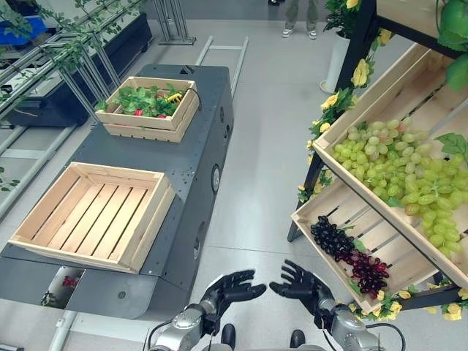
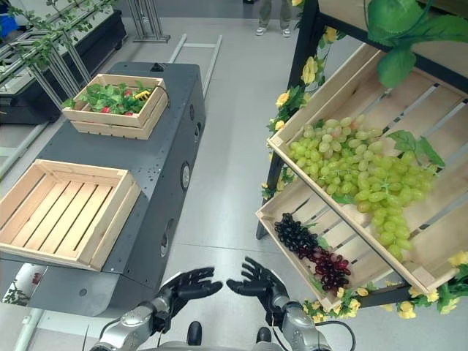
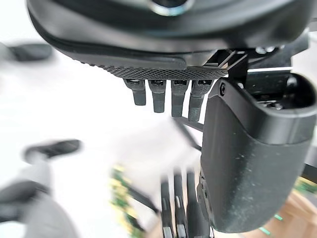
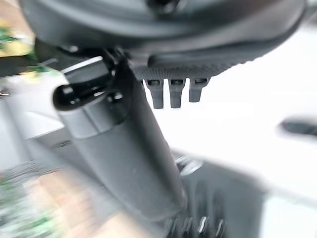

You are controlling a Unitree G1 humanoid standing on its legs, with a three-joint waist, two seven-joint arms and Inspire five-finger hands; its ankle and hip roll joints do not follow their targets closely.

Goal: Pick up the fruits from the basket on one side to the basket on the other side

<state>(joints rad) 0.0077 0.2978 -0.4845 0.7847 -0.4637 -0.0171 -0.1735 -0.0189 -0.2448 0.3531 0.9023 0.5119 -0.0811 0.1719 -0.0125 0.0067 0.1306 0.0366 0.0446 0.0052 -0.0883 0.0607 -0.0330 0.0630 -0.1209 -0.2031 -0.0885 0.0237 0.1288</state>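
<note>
Two wooden crates sit on a slanted shelf at the right. The upper crate (image 1: 409, 95) holds a big pile of green grapes (image 1: 398, 172). In the lower crate (image 1: 322, 212) lie dark purple grapes (image 1: 333, 238) and a dark red bunch (image 1: 368, 272). On the dark cart (image 1: 194, 146) to the left, an empty slatted crate (image 1: 95, 213) sits near me. My left hand (image 1: 230, 287) and right hand (image 1: 303, 284) hover low in front of me over the floor, facing each other, both open and holding nothing.
At the cart's far end a crate (image 1: 150, 106) holds greens and small red items. Yellow artificial flowers (image 1: 344, 91) trim the shelf's black frame. A person's legs (image 1: 300, 18) stand far back. Metal racks with vines (image 1: 66, 58) line the left side.
</note>
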